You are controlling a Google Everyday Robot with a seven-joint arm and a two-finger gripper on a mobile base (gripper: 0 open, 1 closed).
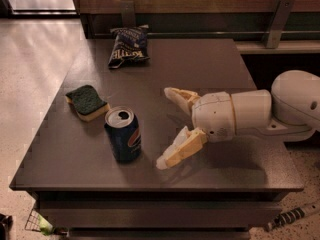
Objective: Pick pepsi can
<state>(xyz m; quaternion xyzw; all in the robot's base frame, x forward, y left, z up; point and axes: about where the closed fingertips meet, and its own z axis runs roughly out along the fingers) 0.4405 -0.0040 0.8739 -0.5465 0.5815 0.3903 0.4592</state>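
Note:
The pepsi can (123,134) stands upright near the front left of the dark table (210,64). It is dark blue with a silver opened top and a round logo on its side. My gripper (165,127) reaches in from the right, just right of the can and level with it. Its two cream fingers are spread wide, one finger (178,96) behind and one finger (176,152) in front. It holds nothing and is a short gap away from the can.
A green and yellow sponge (87,102) lies left of the can. A dark blue chip bag (128,45) lies at the back of the table. The table's front edge is close below the can. A wooden wall rail runs behind.

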